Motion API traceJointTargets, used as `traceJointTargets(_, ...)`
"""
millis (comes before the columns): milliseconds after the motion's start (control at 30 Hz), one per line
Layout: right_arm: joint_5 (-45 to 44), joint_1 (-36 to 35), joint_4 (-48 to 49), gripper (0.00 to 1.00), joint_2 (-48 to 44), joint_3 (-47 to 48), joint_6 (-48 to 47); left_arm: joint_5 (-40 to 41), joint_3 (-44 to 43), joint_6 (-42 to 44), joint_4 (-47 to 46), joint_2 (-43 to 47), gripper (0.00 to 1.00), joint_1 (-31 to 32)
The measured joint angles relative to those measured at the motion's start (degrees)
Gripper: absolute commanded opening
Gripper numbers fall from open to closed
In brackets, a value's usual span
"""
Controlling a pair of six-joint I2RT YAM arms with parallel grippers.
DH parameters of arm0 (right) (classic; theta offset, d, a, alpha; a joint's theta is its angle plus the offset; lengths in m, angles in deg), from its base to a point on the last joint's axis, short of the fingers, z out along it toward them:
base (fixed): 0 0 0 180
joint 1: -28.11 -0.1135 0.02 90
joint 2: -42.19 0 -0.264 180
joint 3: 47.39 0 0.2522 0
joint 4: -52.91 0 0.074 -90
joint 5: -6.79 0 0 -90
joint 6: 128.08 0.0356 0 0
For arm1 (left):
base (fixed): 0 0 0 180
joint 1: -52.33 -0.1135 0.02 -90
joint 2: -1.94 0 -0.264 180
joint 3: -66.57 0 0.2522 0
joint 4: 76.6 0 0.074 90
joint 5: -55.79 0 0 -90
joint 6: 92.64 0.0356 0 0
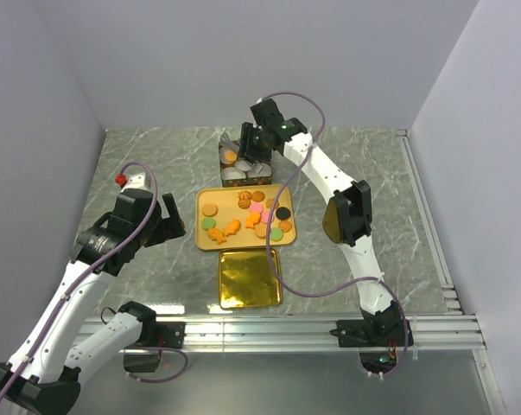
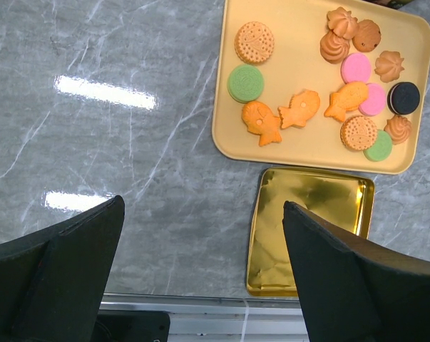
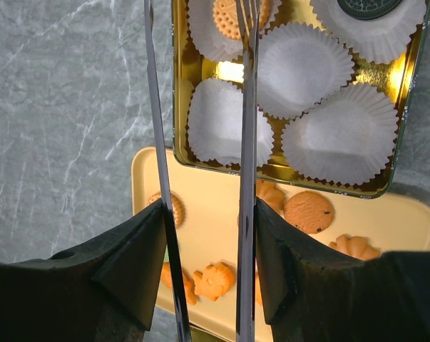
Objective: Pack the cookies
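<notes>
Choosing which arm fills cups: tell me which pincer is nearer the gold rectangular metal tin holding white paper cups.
Right. The right pincer hangs over the gold tin; the left pincer is far off, left of the yellow rectangular tray.

Desk [image 2: 129, 178]: grey marble-look surface, smooth, glossy, lamp glare on it. Tray [image 2: 300, 146]: yellow, matt, plastic-looking. Lid [image 2: 311, 221] and tin [image 3: 176, 85]: gold metal, mirror-bright. Cups [image 3: 304, 68]: white pleated paper. Cookies [image 2: 254, 43]: matt, dotted or ridged faces. Left fingers [image 2: 58, 278]: black, matt.
</notes>
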Motion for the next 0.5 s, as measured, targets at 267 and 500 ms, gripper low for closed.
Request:
traceJointTargets(267, -0.02, 0.0, -0.02, 0.56, 0.0, 0.0, 0.0, 0.02, 0.0, -0.02, 0.0, 0.02, 1.0, 0.0)
traceJointTargets(500, -0.22, -0.11, -0.17, 0.56, -1.16, -1.05, -0.15, 0.17, 0.0, -0.11, 0.0, 1.01, 0.99, 0.0)
